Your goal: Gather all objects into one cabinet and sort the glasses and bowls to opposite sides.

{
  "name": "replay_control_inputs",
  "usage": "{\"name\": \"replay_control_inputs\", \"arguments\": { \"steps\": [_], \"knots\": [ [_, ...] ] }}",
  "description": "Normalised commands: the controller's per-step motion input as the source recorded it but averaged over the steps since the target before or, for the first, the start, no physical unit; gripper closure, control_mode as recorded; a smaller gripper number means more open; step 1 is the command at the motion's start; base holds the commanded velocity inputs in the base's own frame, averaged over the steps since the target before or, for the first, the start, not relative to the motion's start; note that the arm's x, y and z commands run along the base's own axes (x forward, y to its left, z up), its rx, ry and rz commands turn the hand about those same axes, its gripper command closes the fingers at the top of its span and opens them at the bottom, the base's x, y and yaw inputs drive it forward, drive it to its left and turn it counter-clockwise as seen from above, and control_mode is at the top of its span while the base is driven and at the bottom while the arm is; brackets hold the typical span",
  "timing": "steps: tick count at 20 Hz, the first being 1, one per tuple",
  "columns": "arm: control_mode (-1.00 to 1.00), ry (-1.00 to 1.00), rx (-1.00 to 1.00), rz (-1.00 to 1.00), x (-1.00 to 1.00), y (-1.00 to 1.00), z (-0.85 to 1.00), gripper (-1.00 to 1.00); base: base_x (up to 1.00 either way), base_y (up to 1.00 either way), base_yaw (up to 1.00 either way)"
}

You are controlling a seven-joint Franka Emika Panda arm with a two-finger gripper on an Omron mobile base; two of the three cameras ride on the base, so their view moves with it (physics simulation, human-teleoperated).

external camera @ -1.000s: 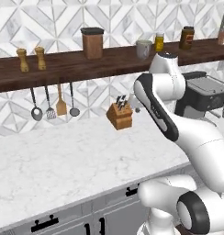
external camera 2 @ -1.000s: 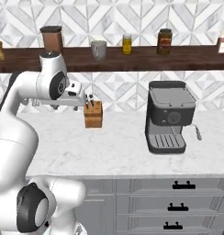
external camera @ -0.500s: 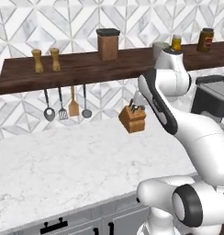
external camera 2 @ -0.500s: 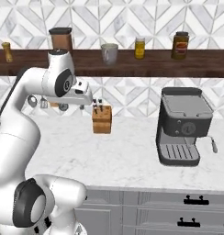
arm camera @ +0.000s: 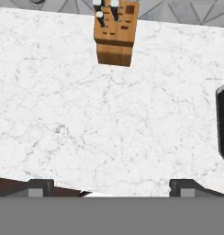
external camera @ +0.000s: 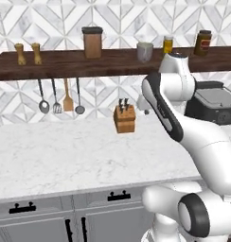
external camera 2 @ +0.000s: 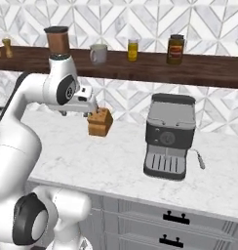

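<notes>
My gripper [arm camera: 114, 188] is open, its two dark fingertips [arm camera: 40, 186] set wide apart with nothing between them. It hangs above a white marble counter [arm camera: 86, 119] and looks down at it. Ahead of the fingers stands a wooden knife block [arm camera: 114, 34], well apart from them. In the right base view my hand hovers just left of that knife block [external camera 2: 100, 122]. The cabinet, the glasses and the bowls are out of view.
A black coffee machine [external camera 2: 169, 136] stands on the counter right of the block. A dark wooden wall shelf [external camera: 65, 64] carries a pale mug [external camera: 145, 51], jars [external camera: 202, 42] and a brown canister [external camera: 92, 42]. Utensils [external camera: 60, 97] hang below it. Grey drawers [external camera 2: 174, 224] run under the counter.
The whole picture has slid sideways in both base views, so the camera has moved. The gripper stays open and nothing on the counter has moved.
</notes>
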Motion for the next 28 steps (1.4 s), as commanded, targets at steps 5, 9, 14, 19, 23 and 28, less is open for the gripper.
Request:
{"name": "replay_control_inputs", "arguments": {
  "steps": [5,9,14,19,23,28],
  "knots": [
    [1.00,0.00,0.00,0.00,0.00,0.00,0.00,-1.00,0.84,-0.50,0.10],
    [1.00,0.00,0.00,0.00,0.00,0.00,0.00,-1.00,1.00,0.45,0.00],
    [1.00,0.00,0.00,0.00,0.00,0.00,0.00,-1.00,0.86,0.55,0.00],
    [1.00,0.00,0.00,0.00,0.00,0.00,0.00,-1.00,0.20,0.03,0.00],
    [1.00,0.00,0.00,0.00,0.00,0.00,0.00,-1.00,0.00,0.00,0.00],
    [1.00,0.00,0.00,0.00,0.00,0.00,0.00,-1.00,0.00,0.00,0.00]
  ]
}}
